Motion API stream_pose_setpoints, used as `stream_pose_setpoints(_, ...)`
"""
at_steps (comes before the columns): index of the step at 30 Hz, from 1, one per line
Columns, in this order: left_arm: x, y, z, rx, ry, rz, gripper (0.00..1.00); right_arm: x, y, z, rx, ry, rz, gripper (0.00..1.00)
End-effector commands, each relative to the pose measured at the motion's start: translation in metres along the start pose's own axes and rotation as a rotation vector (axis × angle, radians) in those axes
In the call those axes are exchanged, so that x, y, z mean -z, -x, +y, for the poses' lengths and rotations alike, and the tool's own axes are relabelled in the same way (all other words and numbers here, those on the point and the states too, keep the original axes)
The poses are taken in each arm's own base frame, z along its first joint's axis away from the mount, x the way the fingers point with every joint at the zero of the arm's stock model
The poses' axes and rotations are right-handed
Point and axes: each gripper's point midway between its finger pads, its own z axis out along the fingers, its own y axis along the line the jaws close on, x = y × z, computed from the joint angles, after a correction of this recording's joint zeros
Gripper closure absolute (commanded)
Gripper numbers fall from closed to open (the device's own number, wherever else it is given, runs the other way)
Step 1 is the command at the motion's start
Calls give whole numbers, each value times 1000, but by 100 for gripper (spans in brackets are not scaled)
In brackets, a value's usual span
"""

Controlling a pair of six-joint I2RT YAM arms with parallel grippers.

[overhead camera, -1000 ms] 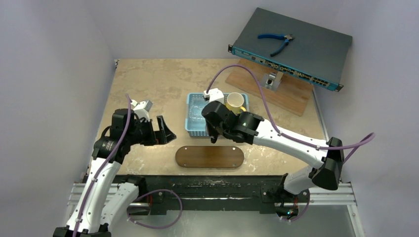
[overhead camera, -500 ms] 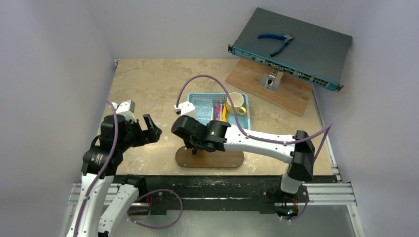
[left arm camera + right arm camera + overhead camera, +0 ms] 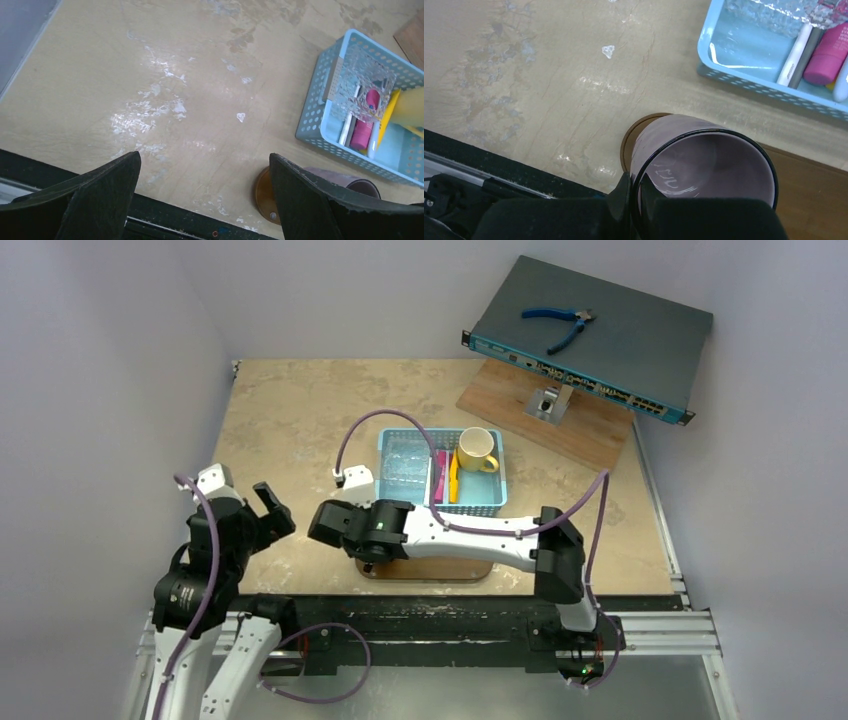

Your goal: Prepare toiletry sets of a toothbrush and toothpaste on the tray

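Observation:
My right gripper [image 3: 635, 182] is shut on the rim of a purple cup [image 3: 704, 165], one finger inside and one outside, over the left end of the dark-brown oval tray [image 3: 819, 200]. In the top view the right gripper [image 3: 372, 555] covers that end of the tray [image 3: 450, 568]. The pink tube [image 3: 440, 472] and yellow tube [image 3: 453, 478] lie in the light-blue basket [image 3: 495, 505] with pale stick brushes [image 3: 794, 55]. My left gripper [image 3: 204, 157] is open and empty, high over the table left of the tray [image 3: 264, 192]; it also shows in the top view [image 3: 270, 510].
A cream-yellow cup [image 3: 476, 448] stands in the basket's right part, with crinkled clear plastic [image 3: 405, 462] at its left. A lighter wooden board [image 3: 590, 430] at the back right carries a tilted network switch with blue pliers [image 3: 560, 325].
My right arm has carried the purple cup from the basket down and left to the tray's left end. My left arm has drawn back toward the near left corner.

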Motion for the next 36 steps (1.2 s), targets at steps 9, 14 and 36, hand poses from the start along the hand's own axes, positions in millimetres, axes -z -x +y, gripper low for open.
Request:
stream_pose_setpoints(9, 27, 21, 45, 131, 203, -166, 0, 8, 16, 4, -203, -115, -58, 100)
stream_pose_setpoints(14, 31, 21, 52, 153, 232, -182, 1, 3, 11, 6, -231, -126, -51, 100)
stream_pose_setpoints(36, 39, 21, 64, 192, 283, -210, 4, -14, -1, 20, -228, -117, -11, 100)
